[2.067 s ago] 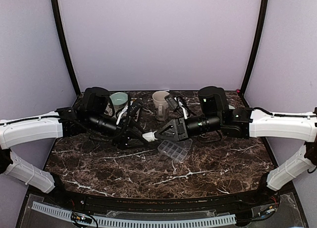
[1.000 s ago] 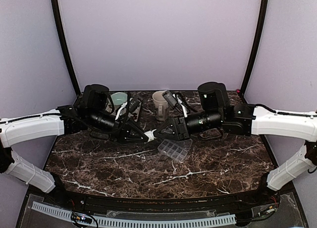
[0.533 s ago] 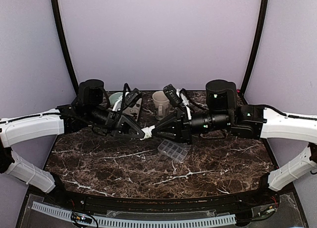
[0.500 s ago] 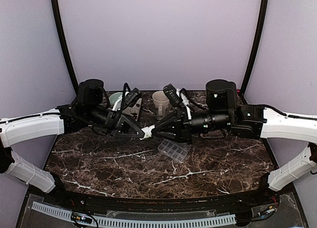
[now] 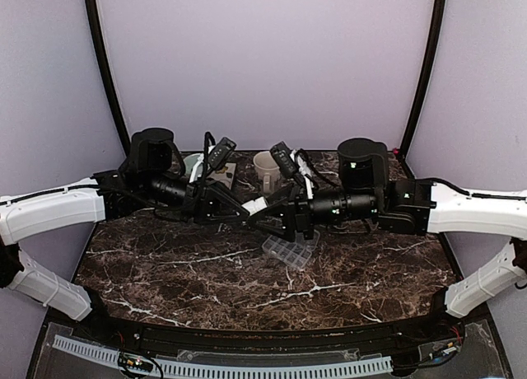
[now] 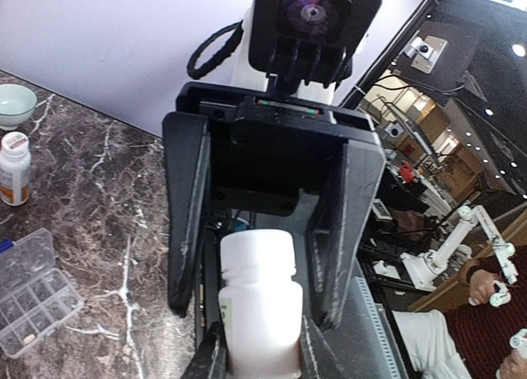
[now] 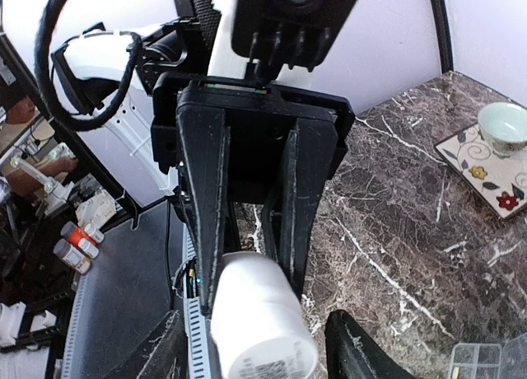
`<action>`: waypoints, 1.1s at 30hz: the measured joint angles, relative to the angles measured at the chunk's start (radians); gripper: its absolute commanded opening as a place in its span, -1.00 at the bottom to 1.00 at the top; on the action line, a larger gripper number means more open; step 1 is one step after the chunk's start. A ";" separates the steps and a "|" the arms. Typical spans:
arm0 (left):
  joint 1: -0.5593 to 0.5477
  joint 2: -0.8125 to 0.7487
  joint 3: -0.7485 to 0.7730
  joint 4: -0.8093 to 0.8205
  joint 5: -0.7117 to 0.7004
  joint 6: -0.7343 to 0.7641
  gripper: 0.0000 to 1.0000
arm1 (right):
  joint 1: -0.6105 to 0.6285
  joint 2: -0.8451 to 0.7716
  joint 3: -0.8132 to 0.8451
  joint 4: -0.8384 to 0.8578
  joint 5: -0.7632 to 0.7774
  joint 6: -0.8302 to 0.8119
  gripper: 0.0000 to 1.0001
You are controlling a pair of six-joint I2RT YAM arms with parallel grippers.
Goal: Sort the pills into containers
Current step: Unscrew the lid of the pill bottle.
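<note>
Left claw [image 6: 257,356] is closed tight on a white bottle [image 6: 257,301]; right claw [image 7: 259,348] is spread wide around its far end, not gripping. The pill tray [image 5: 287,251] lies below both claws

Left arm [image 5: 49,216] and right arm [image 5: 473,210] meet mid-table with a bottle [image 5: 254,206] between them, barring the way over the tray [image 5: 286,251]; mug [image 5: 266,166] and bowl [image 5: 196,161] crowd the back. Near side of the table [image 5: 206,295] lies open.

bottle [image 6: 259,301]: white | table [image 5: 247,288]: brown marble, white veins | mug [image 5: 266,169]: cream
</note>
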 measured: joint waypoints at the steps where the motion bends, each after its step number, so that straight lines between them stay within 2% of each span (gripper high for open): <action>1: 0.000 0.000 0.000 -0.008 -0.018 0.014 -1.00 | -0.005 -0.007 -0.007 0.006 0.004 0.018 0.18; 6: -0.002 -0.010 -0.002 -0.034 -0.127 0.091 -1.00 | -0.016 -0.058 -0.035 0.014 0.040 0.098 0.19; 11: -0.005 -0.056 -0.031 -0.034 -0.237 0.143 -1.00 | -0.046 -0.104 -0.050 0.024 0.072 0.201 0.11; 17: -0.005 -0.078 -0.050 -0.034 -0.333 0.194 -1.00 | -0.083 -0.084 -0.046 0.025 0.085 0.319 0.03; 33: -0.013 -0.091 -0.073 -0.041 -0.391 0.252 -1.00 | -0.084 0.005 0.050 -0.028 0.084 0.410 -0.07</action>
